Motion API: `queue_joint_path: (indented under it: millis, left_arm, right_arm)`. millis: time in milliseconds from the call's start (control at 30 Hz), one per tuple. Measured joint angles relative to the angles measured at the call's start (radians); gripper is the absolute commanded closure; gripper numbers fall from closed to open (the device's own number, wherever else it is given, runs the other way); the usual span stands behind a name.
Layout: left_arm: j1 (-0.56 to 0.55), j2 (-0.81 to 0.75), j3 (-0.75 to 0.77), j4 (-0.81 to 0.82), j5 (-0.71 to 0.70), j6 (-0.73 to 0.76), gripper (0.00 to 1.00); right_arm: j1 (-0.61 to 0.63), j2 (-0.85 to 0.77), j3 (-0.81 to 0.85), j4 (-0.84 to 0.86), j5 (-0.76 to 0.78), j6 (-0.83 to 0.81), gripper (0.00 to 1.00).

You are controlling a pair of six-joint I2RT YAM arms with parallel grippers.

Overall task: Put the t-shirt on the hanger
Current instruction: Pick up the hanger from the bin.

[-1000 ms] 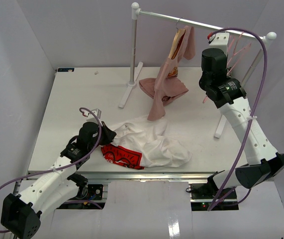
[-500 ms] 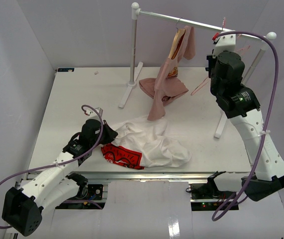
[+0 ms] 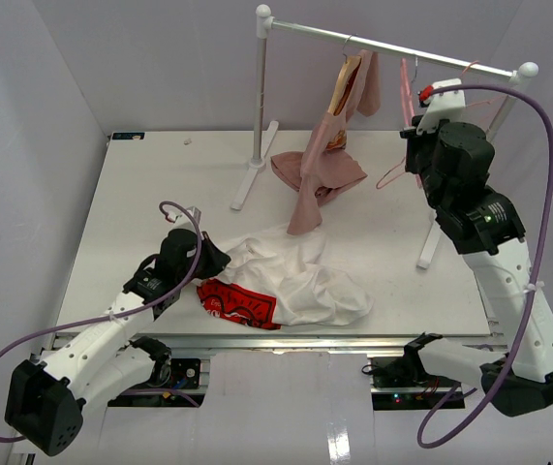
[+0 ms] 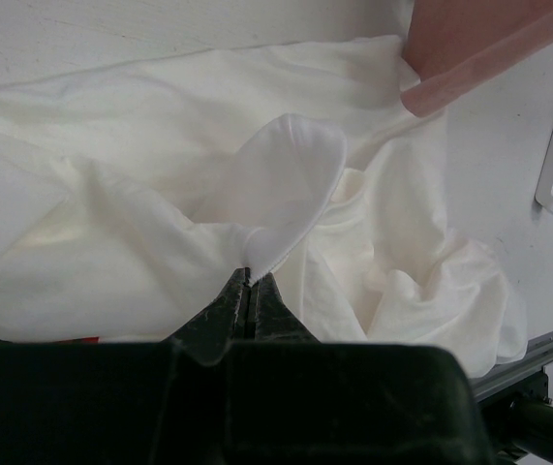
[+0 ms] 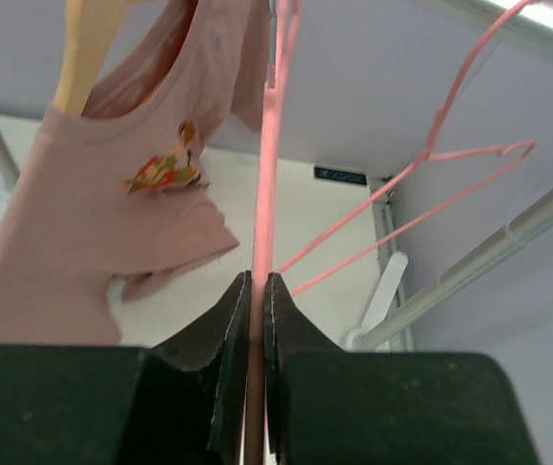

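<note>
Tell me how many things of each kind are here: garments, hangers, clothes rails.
Garments: 2 (white t-shirt, pink garment)
Hangers: 3 (pink hanger, second pink hanger, tan hanger)
Clothes rail: 1
Total: 6

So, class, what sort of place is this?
Probably a robot test booth: plain walls enclose a white table, two robot arms bolted at its edge, a small clothes rail on it.
</note>
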Motion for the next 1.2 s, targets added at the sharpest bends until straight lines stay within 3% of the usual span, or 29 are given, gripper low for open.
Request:
queue_joint_path:
  millis: [200,400,667,833,1033,1200]
  left_arm:
    - [0.000,0.002,0.057,-0.050,-0.006,-0.006,1.00]
    - [0.000,-0.002,0.115,-0.099,-0.023,-0.011,1.00]
    - [0.000,-0.045,0.126,-0.143,-0.036,-0.025,1.00]
    - [0.000,-0.020,0.167,-0.174,-0.055,-0.024,1.00]
    - [0.000,0.021,0.224,-0.183,-0.075,-0.016,1.00]
    - [0.007,0.082,0.286,-0.205,-0.106,0.003,1.00]
  right_arm:
    - [0.000,-0.112,-0.116,-0.085,-0.115,0.077,0.92]
    - [0.000,-0.195,-0.119,-0.208,-0.224,0.161,0.92]
    - [0.000,-0.423,-0.075,-0.321,-0.377,0.225,0.92]
    - [-0.001,-0.488,-0.047,-0.309,-0.581,0.235,0.92]
    - [0.000,-0.495,-0.290,-0.155,-0.925,0.256,0.92]
    - [0.000,-0.414,-0.461,-0.086,-1.112,0.253,0.92]
